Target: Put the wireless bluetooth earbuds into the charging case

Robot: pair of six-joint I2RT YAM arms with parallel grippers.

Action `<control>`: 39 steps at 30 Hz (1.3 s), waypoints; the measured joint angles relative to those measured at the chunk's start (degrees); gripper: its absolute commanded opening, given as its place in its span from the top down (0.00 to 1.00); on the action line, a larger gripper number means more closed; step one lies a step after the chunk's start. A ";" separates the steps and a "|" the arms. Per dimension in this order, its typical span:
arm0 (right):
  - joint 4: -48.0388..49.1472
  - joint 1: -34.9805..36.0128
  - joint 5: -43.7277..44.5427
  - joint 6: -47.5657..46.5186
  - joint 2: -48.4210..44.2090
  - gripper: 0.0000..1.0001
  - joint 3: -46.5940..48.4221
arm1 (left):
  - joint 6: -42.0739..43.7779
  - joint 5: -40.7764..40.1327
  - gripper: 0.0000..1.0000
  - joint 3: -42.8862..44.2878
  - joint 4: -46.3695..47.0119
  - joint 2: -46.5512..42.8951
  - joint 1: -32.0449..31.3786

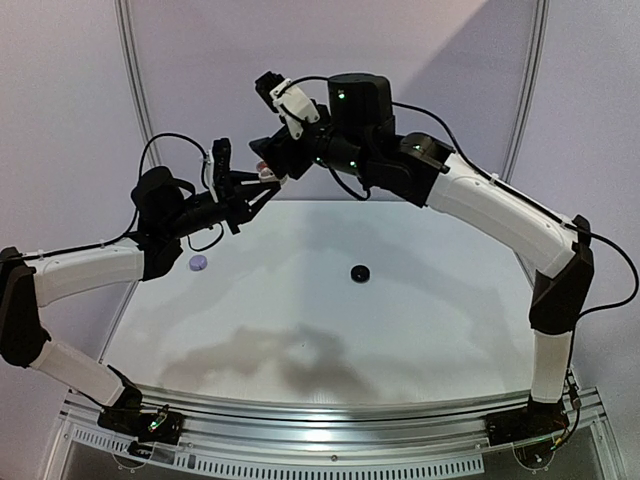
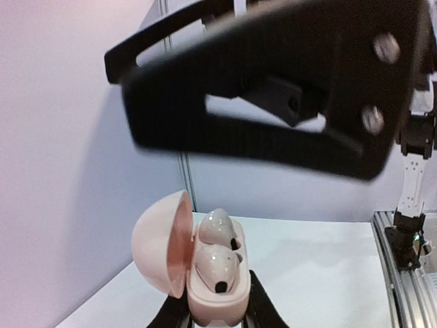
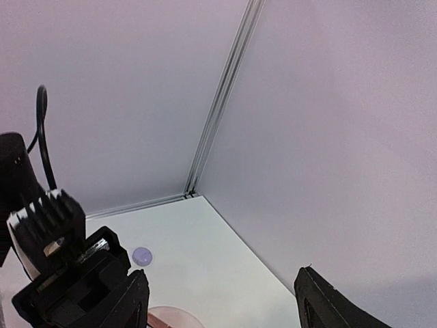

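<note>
Two pale earbuds (image 2: 217,265) sit in the wells of the pink charging case (image 2: 212,301), one behind the other, with the lid (image 2: 162,242) swung open to one side. Your left gripper (image 2: 215,320) has that case pinched tight at its base, a black finger (image 2: 263,313) pressed against each flank, and holds it up off the table (image 1: 300,300). Your right gripper (image 3: 222,307) hangs just above the case, its jaws spread wide with nothing between them. From its own camera, a sliver of the pink lid shows below the gap. In the left wrist view its black frame fills the space over the earbuds without touching them. Down on the table, well below and apart from both sets of jaws, lie a small lavender round piece (image 1: 198,263) and a small black round piece (image 1: 359,272); you cannot tell from here what either one is
</note>
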 measured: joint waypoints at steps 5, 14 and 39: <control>-0.13 -2.58 -3.80 6.03 -3.61 0.35 0.15 | 10.71 1.07 1.00 -0.04 -2.03 -0.24 -0.02; -6.60 -6.47 -9.31 14.10 -4.22 0.38 1.75 | 50.66 1.22 1.00 -0.85 -4.74 -1.18 -0.11; -16.68 -3.13 -14.36 0.48 -3.34 0.41 -7.87 | 73.00 -2.69 1.00 -3.87 -9.20 -1.68 -0.09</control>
